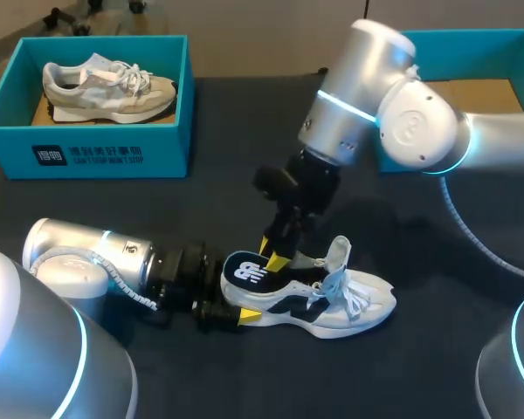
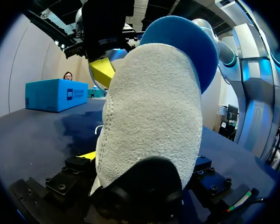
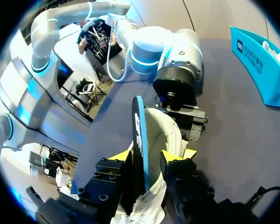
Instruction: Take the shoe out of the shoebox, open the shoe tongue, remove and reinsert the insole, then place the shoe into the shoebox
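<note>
A white and black sneaker (image 1: 341, 307) lies on the dark table (image 1: 437, 375), lower middle of the head view. The left gripper (image 1: 234, 316) clamps its heel. The right gripper (image 1: 275, 255) straddles the blue insole (image 1: 249, 272) standing up from the collar; whether it grips the insole cannot be told

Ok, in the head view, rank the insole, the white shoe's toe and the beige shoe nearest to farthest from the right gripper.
1. Insole, at the right gripper, over the heel.
2. White shoe's toe, off to the right.
3. Beige shoe, in the far left box.
</note>
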Controlling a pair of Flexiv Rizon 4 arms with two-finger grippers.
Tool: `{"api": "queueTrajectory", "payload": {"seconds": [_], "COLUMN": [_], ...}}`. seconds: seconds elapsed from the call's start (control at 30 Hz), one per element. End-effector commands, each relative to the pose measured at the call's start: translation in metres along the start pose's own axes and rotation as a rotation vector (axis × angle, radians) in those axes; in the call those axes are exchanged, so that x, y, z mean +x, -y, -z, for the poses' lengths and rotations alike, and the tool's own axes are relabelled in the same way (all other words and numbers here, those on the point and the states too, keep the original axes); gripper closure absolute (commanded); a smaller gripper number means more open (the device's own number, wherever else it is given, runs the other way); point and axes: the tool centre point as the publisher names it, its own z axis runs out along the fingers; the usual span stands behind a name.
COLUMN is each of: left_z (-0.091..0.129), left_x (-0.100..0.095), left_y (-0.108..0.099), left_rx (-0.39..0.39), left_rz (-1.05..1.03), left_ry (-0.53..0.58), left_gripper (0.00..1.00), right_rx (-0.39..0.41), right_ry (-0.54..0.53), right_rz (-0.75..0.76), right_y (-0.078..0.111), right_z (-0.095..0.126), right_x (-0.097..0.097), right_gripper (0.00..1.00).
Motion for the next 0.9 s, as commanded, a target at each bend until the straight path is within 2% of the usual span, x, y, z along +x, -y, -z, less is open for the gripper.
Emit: {"api": "queueTrajectory", "payload": {"seconds": [0.03,0.23,0.7,0.9], "left_z": [0.001,0.001,0.001,0.001], "left_x": [0.000,0.000,0.000,0.000], "left_y": [-0.005,-0.005,-0.005,-0.005], "left_rx": [-0.002,-0.002,-0.002,-0.002], "left_rz": [0.001,0.001,0.001,0.001], "left_ry": [0.002,0.002,0.002,0.002], "left_gripper": [1.00,1.00,1.00,1.00], "right_rx": [0.004,0.004,-0.014,-0.016], "right_ry": [-0.013,-0.027,-0.040,-0.040], "right_rz": [-0.012,-0.031,-0.046,-0.053], "right_y": [-0.001,0.000,0.002,0.003], "right_z": [-0.004,-0.008,-0.019,-0.019], "right_x": [-0.001,0.004,0.001,0.004], "right_gripper": [0.62,0.63,0.69,0.78]}}
